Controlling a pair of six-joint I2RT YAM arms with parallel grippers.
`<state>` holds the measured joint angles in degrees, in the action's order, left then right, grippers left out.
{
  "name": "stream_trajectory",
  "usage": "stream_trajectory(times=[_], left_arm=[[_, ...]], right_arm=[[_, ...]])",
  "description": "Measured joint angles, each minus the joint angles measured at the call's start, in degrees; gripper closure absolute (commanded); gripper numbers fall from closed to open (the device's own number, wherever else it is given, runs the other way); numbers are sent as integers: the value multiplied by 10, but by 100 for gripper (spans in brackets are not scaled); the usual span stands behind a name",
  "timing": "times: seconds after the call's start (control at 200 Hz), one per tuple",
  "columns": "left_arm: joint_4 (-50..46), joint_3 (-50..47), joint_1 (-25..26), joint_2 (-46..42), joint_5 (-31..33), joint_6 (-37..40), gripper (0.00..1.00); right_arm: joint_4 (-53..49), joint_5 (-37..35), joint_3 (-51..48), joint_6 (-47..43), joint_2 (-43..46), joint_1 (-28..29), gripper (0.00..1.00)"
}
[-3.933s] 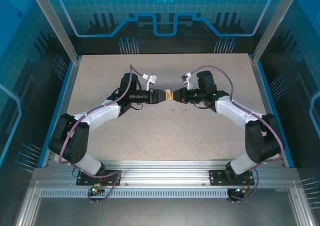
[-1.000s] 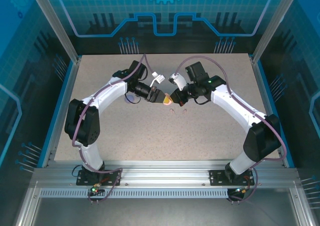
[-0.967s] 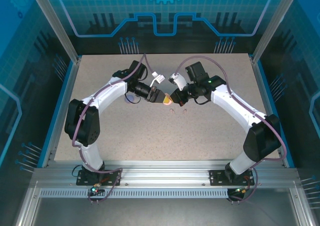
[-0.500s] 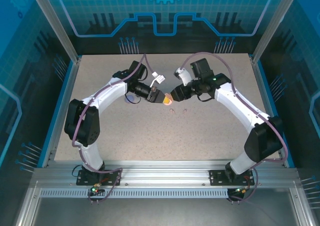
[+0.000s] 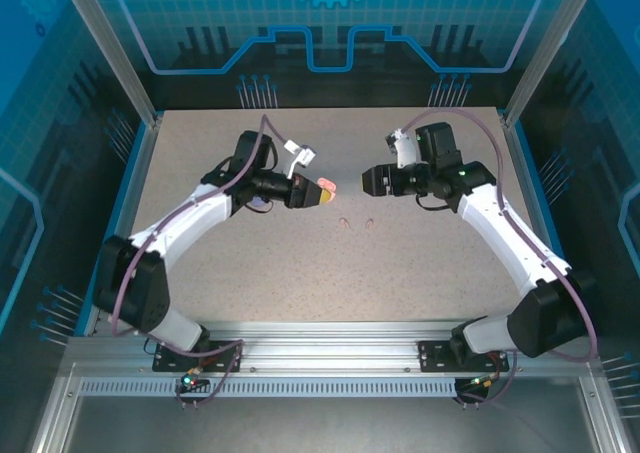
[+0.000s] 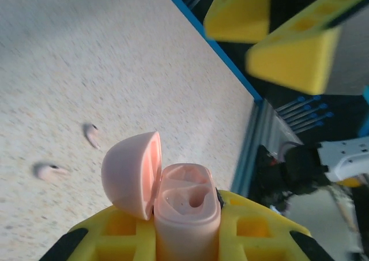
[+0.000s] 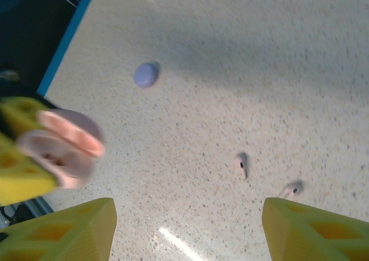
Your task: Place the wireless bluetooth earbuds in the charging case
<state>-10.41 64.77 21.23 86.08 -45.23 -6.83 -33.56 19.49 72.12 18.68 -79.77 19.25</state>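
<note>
Case looks prepped: left gripper (image 5: 316, 194) clamps the lid-open pink charging case (image 6: 184, 206) above the table's (image 5: 420, 273) middle, right gripper (image 7: 187, 226) gapes empty; next, pinch one of two pink earbuds (image 7: 243, 163) lying mid-table.

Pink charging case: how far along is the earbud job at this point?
Done: the pink charging case is held in the shut left gripper, lid open, its wells apparently empty. In hand: nothing is being inserted; the right gripper is open, empty and apart from the case. Left: both pink earbuds lie on the table, each to be picked up and seated.
</note>
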Motion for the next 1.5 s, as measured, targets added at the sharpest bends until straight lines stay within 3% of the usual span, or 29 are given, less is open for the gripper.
stream_trajectory(times=[0.31,0.605,0.99,1.501], left_arm=[[337,-190,7,-141,209,-35,100],[495,-211,40,-155,306,39,100],[557,-201,82,-156,366,129,100],[540,-165,82,-182,422,132,100]], right_arm=[[1,-57,-12,47,-88,32,32],[-14,-113,17,53,-165,71,33],[-57,-174,106,53,-243,102,35],[-114,-223,192,24,-385,136,44]])
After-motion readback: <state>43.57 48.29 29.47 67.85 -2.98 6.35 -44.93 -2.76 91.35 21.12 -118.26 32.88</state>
